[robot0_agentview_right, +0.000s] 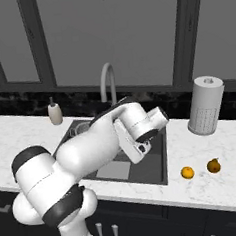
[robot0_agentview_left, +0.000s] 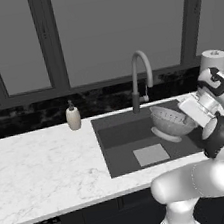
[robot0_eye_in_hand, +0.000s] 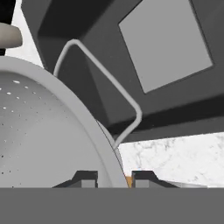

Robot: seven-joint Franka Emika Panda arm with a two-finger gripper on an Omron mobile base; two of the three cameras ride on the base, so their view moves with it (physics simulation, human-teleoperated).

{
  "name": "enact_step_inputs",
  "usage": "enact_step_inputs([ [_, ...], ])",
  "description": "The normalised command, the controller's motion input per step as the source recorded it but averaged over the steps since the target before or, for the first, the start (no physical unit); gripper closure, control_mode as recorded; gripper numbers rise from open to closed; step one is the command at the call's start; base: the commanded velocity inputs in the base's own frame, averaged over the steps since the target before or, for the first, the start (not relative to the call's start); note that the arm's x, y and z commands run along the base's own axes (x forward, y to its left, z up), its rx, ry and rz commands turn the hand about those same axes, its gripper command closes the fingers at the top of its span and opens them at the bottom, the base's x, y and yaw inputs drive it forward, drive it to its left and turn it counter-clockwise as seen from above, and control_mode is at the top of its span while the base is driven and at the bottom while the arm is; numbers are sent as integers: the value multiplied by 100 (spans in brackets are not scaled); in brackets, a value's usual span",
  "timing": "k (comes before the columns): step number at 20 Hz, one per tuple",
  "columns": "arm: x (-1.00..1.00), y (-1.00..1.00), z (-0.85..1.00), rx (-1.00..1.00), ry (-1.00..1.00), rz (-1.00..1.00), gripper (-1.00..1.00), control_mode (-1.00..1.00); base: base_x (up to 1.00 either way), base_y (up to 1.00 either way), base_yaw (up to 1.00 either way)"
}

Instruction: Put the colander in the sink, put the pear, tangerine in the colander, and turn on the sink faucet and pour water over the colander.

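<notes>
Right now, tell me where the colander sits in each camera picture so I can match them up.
Left base view: colander tilted over the right part of the sink, right of centre.
Right base view: just a sliver of its rim left of the arm.
Hand view: its rim and holed inside fill the left, pinched by the gripper.
Shared landmark: the sink's light floor square.

- The silver perforated metal colander (robot0_agentview_left: 170, 121) is hanging tilted over the right part of the dark grey rectangular sink (robot0_agentview_left: 120, 148), taking up that side; the left part of the basin is lying open
- The tall grey gooseneck faucet (robot0_agentview_left: 139, 80) is standing at the sink's back edge, arching over the rear middle
- The small beige soap bottle (robot0_agentview_left: 73, 116) is standing near the back wall; the white marble counter (robot0_agentview_left: 41, 169) in front of it is lying bare
- The white paper-towel roll (robot0_agentview_right: 206, 105) is blocking the right rear; the small orange tangerine (robot0_agentview_right: 187, 172) and brown pear (robot0_agentview_right: 213, 166) are sitting near the front edge
</notes>
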Motion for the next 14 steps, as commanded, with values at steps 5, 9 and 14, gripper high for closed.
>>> enact_step_inputs([
  [5, 56, -6, -37, 12, 0, 1, 100, -100, 0, 0, 0],
  [9, 36, 0, -59, 1, 0, 0, 100, -100, 0, 0, 0],
  [14, 22, 0, -56, 0, -2, 0, 100, -100, 0, 0, 0],
])
